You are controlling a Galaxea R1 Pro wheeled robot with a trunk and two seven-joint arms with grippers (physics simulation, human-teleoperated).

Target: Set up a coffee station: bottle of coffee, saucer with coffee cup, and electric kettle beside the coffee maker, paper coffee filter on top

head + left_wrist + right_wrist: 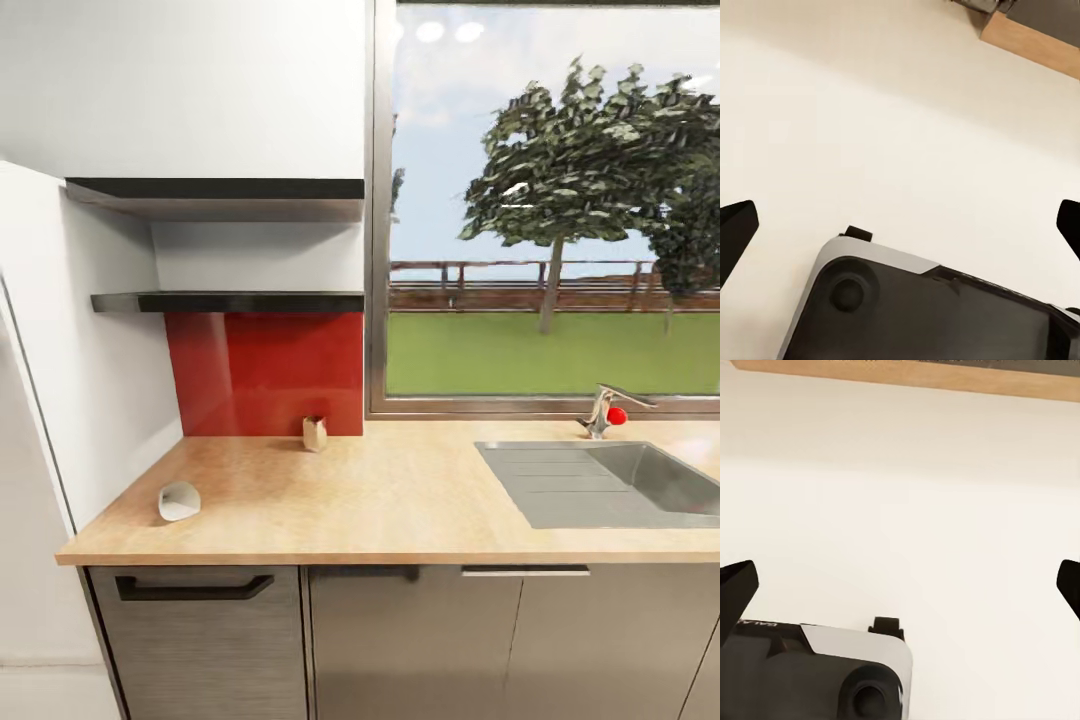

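The light wood countertop (400, 500) runs over grey cabinets. A small white paper coffee filter (179, 500) lies on its side near the counter's left front corner. Two dark kitchen shelf boards (228, 301) hang against the white wall above a red backsplash. My left gripper (900, 225) is open, its black fingertips (736, 229) far apart over pale floor. My right gripper (900, 585) is open too, with fingertips (738, 585) spread wide. The coffee maker, bottle of coffee, saucer, coffee cup and electric kettle are out of view.
A small beige object (314, 433) stands at the foot of the red backsplash (265, 372). A steel sink (620, 482) with a tap (604, 408) sits at the right under a large window. A white wall panel (60, 380) bounds the counter's left end.
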